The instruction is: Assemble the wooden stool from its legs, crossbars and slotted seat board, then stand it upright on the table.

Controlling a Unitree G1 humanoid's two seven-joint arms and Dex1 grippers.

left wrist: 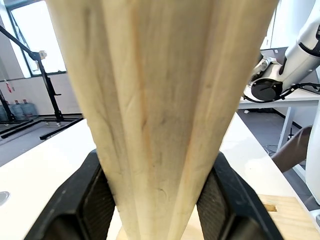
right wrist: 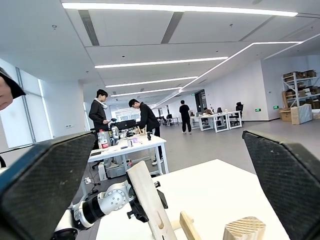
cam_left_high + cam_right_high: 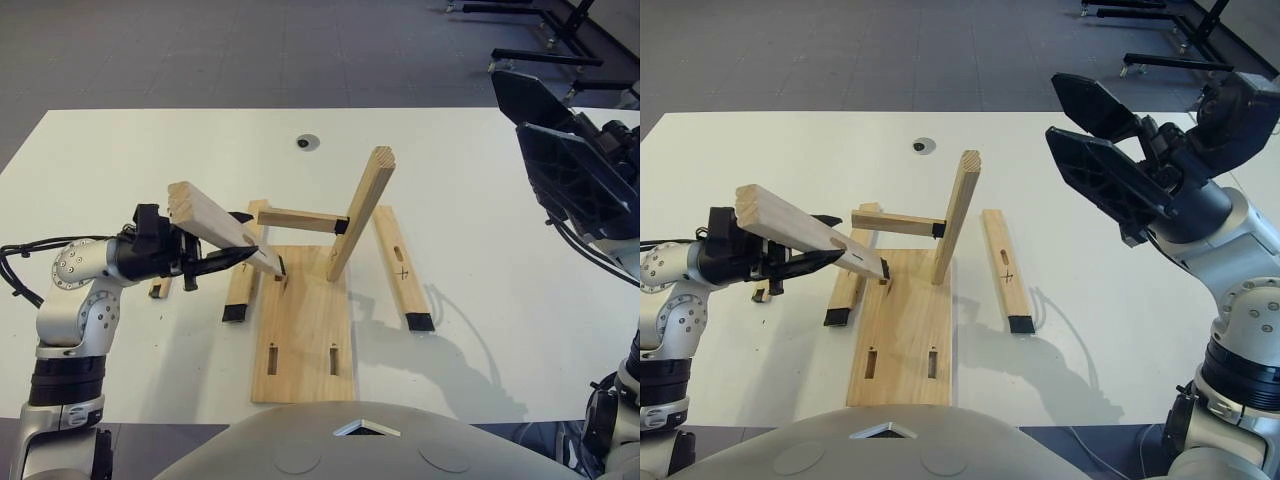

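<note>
Left gripper (image 3: 225, 258), at centre left of the left eye view, is clamped on a tilted leg (image 3: 215, 228). The leg's upper end points to the upper left and its lower end touches the seat board (image 3: 305, 340) at the far left slot (image 3: 280, 284). A standing leg (image 3: 362, 210) rises, leaning slightly, from the board's far right corner. A crossbar (image 3: 300, 220) juts from it toward the left. Two spare legs lie flat on the table (image 3: 500, 330), one (image 3: 240, 285) just beside the board's left edge and one (image 3: 402, 265) near its right edge.

In the right eye view, the right gripper (image 3: 1058, 108) hangs high in the upper right, well apart from the parts. Its jaws are spread wide and hold nothing.

In the left wrist view, the held leg runs down the middle of the frame between the two dark pads (image 1: 85, 200). A corner of the board with a slot shows at the lower right.

In the right wrist view, the wide-set fingers (image 2: 40, 195) frame the tilted leg at lower centre.

The step in hand looks like seating this leg in its slot. To do it well, I would swing the upper end up until the leg matches the slot's angle. The tenon should stay over the opening, then be pressed straight down. The crossbar's free end must meet the leg's mortise, so that face should be turned toward it. Pushing at a slant could skid the board.
</note>
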